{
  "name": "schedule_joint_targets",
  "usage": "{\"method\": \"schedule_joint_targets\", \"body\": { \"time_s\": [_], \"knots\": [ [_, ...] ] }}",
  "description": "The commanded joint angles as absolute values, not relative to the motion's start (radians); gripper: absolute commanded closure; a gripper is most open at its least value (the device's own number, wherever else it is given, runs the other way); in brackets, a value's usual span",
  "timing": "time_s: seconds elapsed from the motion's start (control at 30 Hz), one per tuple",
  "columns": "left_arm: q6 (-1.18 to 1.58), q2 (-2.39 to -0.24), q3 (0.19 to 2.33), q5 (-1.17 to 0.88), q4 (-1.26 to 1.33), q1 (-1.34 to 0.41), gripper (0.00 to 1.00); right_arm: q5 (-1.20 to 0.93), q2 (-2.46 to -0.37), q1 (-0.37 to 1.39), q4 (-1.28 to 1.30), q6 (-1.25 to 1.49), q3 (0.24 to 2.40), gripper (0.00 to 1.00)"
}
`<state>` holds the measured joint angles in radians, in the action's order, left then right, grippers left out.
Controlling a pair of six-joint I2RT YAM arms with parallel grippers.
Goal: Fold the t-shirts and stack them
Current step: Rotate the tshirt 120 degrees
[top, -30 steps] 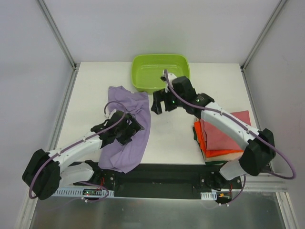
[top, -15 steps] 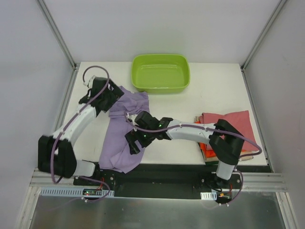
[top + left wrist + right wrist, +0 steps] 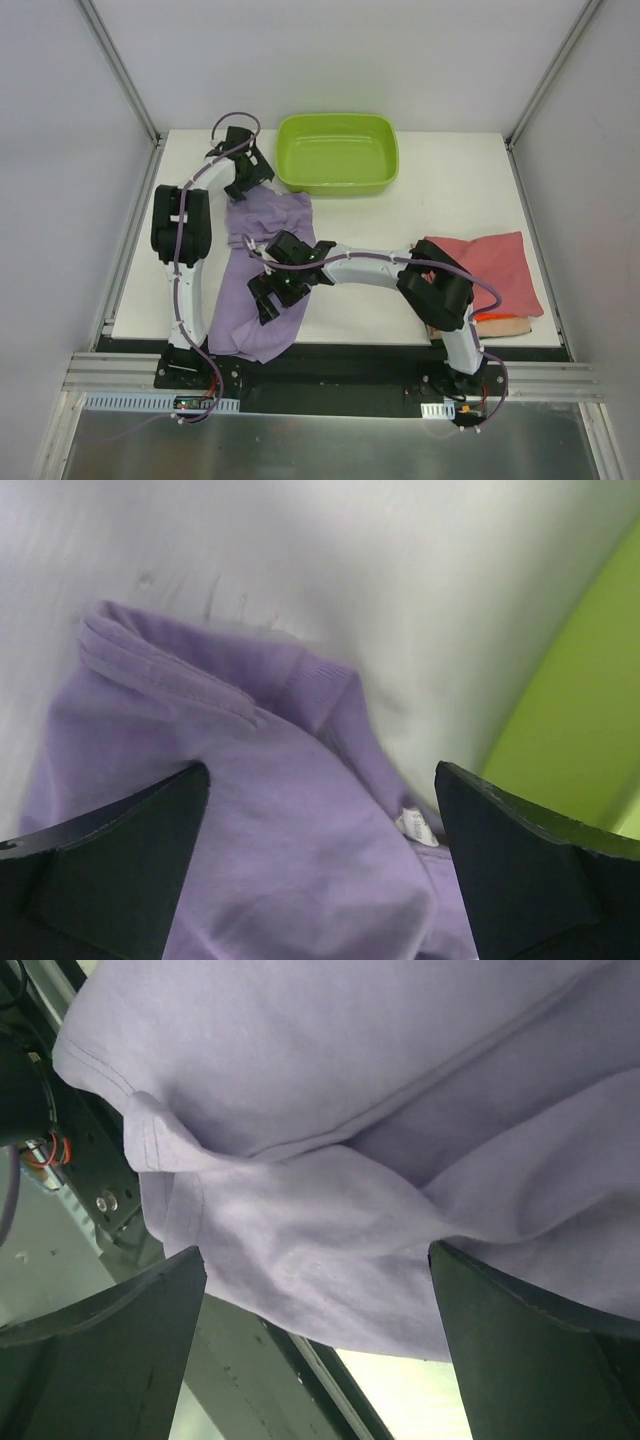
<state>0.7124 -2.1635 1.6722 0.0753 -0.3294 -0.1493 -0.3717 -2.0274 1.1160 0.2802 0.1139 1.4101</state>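
Moved since earlier: both arms have swung onto the lilac t-shirt [image 3: 245,320]. The left gripper [image 3: 243,172] has gone from the shirt's near half to its far end, and the right gripper [image 3: 265,300] has crossed over from beside the green tub [image 3: 340,186].
Left gripper: released, fingers spread wide and holding nothing. It hovers over the collar [image 3: 165,670] and the neck label [image 3: 413,823], just beside the tub.
Right gripper: released as well and gripping nothing, low over the near part of the shirt, where a sleeve edge [image 3: 165,1175] lies doubled over.
Lilac t-shirt: crumpled lengthwise on the left of the surface [image 3: 400,215], with its near hem hanging past the front edge.
Stack: the rose-red t-shirt [image 3: 490,265] lies on top at the right, well apart. An orange t-shirt [image 3: 495,316] shows as a sliver beneath it.
Step in hand: probably taking hold of both ends to spread the shirt flat before folding.
Doing it well: pinch one layer at the collar or shoulder seam, not a bunch of cloth. Take the hem at a corner rather than at the doubled sleeve. Then draw the two ends apart evenly.
Watch for: the left fingers knocking the tub, and the overhanging hem slipping off the surface. Uneven tension could also leave a twist in the shirt.
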Motion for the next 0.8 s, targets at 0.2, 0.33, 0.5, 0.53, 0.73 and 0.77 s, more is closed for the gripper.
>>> {"method": "schedule_joint_targets", "body": {
  "time_s": [0.2, 0.33, 0.5, 0.53, 0.73, 0.77],
  "knots": [
    [0.703, -2.355, 1.893, -0.040, -0.505, 0.014, 0.01, -0.506, -2.013, 0.924, 0.434, 0.019, 1.348, 0.04],
    [0.741, -2.371, 1.911, -0.065, -0.522, 0.086, 0.01, -0.506, -2.016, 0.825, 0.508, -0.067, 1.355, 0.04],
    [0.756, -2.428, 1.973, -0.087, -0.529, 0.130, 0.01, -0.491, -1.990, 0.723, 0.563, -0.118, 1.338, 0.04],
    [0.758, -2.443, 1.995, -0.101, -0.531, 0.133, 0.01, -0.471, -1.977, 0.710, 0.572, -0.130, 1.335, 0.04],
    [0.775, -2.513, 2.111, -0.118, -0.528, 0.138, 0.01, -0.350, -1.924, 0.681, 0.652, -0.221, 1.336, 0.04],
    [0.775, -2.511, 2.112, -0.121, -0.528, 0.138, 0.01, -0.341, -1.911, 0.681, 0.653, -0.233, 1.330, 0.04]
  ]
}}
